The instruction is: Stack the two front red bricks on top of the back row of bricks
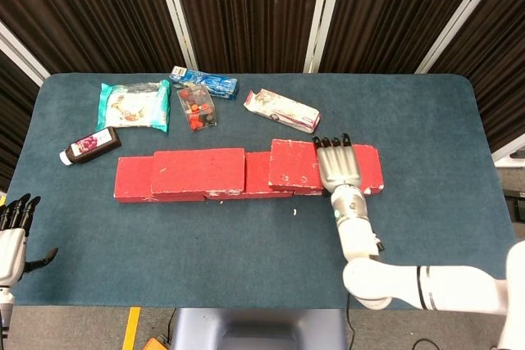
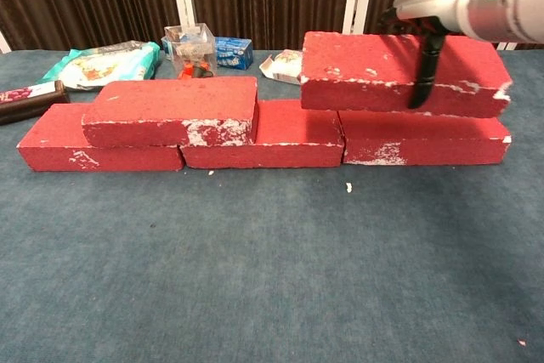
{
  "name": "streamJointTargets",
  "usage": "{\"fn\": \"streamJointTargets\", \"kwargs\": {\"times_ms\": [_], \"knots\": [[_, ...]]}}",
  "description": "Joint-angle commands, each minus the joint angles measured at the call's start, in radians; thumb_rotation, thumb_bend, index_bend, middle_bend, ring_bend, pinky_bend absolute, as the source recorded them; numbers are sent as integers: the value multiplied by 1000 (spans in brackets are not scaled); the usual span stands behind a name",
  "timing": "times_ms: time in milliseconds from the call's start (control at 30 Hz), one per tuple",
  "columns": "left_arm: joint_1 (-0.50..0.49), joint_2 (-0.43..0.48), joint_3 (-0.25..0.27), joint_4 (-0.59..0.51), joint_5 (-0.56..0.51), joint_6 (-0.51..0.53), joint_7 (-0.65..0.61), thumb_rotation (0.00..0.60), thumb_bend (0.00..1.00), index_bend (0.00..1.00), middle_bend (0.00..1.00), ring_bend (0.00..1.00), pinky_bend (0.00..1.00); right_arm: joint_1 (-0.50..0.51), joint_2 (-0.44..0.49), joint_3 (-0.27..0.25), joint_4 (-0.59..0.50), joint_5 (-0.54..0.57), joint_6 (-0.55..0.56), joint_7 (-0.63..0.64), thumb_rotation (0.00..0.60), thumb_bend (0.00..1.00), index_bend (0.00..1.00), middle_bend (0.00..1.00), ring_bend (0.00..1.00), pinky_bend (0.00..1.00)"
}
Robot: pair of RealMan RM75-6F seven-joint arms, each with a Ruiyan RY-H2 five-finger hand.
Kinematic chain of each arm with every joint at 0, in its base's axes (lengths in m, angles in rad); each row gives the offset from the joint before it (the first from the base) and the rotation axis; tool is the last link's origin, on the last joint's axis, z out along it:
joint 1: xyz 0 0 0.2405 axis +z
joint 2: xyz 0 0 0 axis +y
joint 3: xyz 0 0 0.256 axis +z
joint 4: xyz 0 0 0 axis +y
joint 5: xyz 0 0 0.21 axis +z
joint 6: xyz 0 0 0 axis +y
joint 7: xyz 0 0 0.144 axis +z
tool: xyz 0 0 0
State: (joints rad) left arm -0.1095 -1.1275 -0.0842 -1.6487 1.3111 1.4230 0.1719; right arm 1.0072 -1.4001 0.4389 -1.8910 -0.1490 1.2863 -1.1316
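Right hand [image 1: 340,163] is gripping the red brick [image 2: 399,74] above the back row [image 2: 263,138]; we are advising squaring it flush before letting go, left hand [image 1: 11,239] idling open.

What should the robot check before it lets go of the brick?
1. Right hand grips the held brick: ok.
2. Brick is over the back row: ok.
3. Brick is level: ok, about flat in the chest view.
4. Brick rests fully on the row: cannot tell, it may be just above.
5. First stacked brick in place: ok.
6. Left hand is out of the way: ok, at the table edge.
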Motion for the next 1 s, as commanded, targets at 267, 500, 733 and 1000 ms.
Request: {"fn": "streamJointTargets", "kwargs": {"times_ms": [267, 500, 733, 1000], "knots": [[1, 5, 1, -2, 2, -4, -12, 600, 201, 0, 0, 0, 0, 79, -41, -49, 125, 40, -126, 16, 600, 16, 227, 322, 261, 0], [1, 9, 1, -1, 3, -7, -23, 600, 201, 0, 0, 0, 0, 109, -53, -73, 153, 61, -122, 34, 600, 15, 226, 322, 261, 0], [1, 12, 1, -3, 0, -11, -25, 600, 200, 0, 0, 0, 0, 135, -73, -87, 195, 81, -136, 50, 600, 15, 227, 322, 261, 0], [2, 13, 1, -3, 2, -9, -27, 600, 200, 0, 0, 0, 0, 162, -108, -99, 253, 85, -158, 71, 600, 15, 227, 322, 261, 0]]}}
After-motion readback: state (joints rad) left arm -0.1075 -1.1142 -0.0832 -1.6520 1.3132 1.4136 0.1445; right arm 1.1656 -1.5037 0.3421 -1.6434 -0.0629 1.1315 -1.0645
